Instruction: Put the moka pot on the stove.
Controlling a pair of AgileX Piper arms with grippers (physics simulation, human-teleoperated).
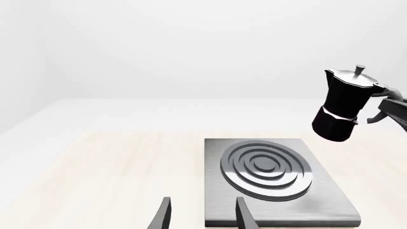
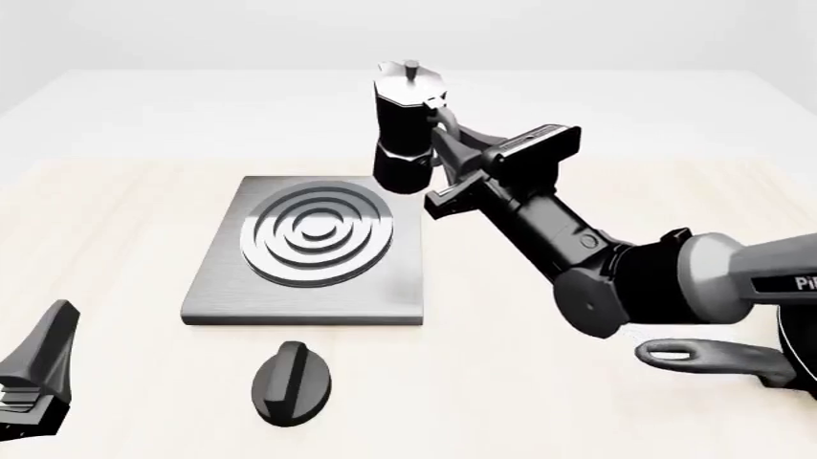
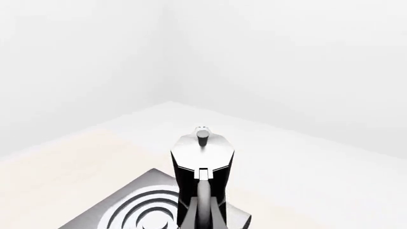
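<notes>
Left tool (image 2: pixel 33 382) idles open at 7 o'clock; right tool (image 2: pixel 447 143) grips moka pot (image 2: pixel 406 129) by its handle, aloft off stove's (image 2: pixel 306 251) 1 o'clock corner: early release risks tipping.

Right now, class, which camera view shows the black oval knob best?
The front view: the knob lies whole on the table, on the near side of the stove. Neither wrist view shows it; both look over the stove and the moka pot.
</notes>
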